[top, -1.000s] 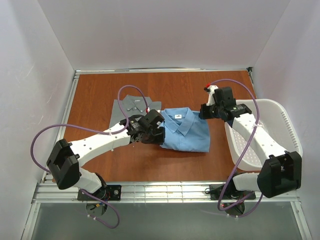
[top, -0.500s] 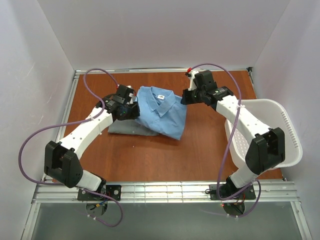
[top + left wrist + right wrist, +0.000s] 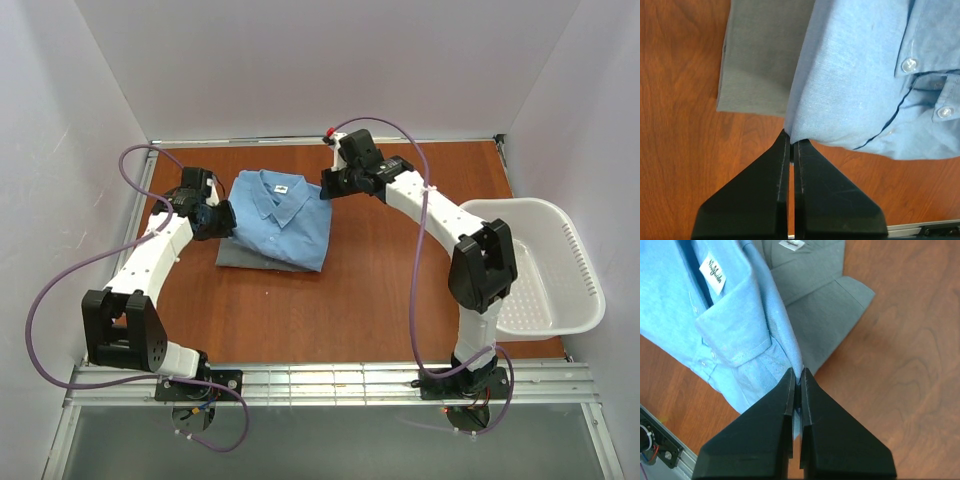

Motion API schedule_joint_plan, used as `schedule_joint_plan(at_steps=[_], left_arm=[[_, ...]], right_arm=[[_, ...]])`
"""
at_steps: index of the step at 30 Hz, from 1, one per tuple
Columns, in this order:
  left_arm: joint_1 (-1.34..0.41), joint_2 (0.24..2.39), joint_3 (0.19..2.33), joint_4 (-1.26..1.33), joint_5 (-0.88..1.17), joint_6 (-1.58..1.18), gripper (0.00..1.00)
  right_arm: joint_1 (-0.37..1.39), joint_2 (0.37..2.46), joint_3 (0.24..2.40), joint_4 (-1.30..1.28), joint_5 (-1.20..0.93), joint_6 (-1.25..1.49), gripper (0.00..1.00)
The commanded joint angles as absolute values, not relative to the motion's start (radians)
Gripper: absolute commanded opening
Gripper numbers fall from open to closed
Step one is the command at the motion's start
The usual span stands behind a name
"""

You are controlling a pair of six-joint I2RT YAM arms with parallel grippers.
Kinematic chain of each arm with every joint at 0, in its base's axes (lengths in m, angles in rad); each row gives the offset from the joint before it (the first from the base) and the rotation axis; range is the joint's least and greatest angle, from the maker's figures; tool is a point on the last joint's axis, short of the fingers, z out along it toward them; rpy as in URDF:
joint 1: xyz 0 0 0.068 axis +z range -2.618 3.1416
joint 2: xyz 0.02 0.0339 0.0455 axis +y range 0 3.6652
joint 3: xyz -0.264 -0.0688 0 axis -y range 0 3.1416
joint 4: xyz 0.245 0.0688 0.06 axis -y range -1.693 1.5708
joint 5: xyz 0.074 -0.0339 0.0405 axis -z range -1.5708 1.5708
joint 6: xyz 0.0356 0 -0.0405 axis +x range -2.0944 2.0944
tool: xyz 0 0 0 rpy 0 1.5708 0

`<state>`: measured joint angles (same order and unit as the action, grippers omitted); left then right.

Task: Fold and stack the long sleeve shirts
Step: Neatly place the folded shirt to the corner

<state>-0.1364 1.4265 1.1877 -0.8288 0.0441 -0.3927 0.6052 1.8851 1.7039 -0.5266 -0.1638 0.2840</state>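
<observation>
The folded light blue shirt (image 3: 280, 215) lies over the folded grey-green shirt (image 3: 243, 257), collar toward the back wall. Only the grey-green shirt's near-left edge shows beneath it in the top view. My left gripper (image 3: 222, 218) is shut on the blue shirt's left edge; the left wrist view shows the blue cloth (image 3: 855, 75) pinched at the fingertips (image 3: 787, 145), with grey-green cloth (image 3: 760, 55) beside it. My right gripper (image 3: 325, 188) is shut on the blue shirt's right edge near the collar (image 3: 725, 335), above grey-green cloth (image 3: 820, 295).
A white plastic laundry basket (image 3: 575, 255) stands at the right edge of the brown wooden table (image 3: 360, 310). White walls enclose the table on three sides. A metal rail (image 3: 320, 385) runs along the near edge by the arm bases.
Both grippers have carried the blue shirt left and toward the back, from beside the grey-green shirt to on top of it. My right arm is now stretched farther out.
</observation>
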Motion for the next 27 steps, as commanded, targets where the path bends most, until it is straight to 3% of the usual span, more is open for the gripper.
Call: schedule_joint_plan(at_steps=[1, 27], left_arm=[[-0.101, 1.359, 1.152, -0.818, 0.09, -0.359, 0.0], [-0.046, 1.344, 1.037, -0.764, 0.094, -0.365, 0.0]], right_arm=[[0.615, 1.928, 1.804, -0.514, -0.163, 0.293, 0.01], [0.638, 2.109, 1.925, -0.512, -0.167, 0.295, 0.01]])
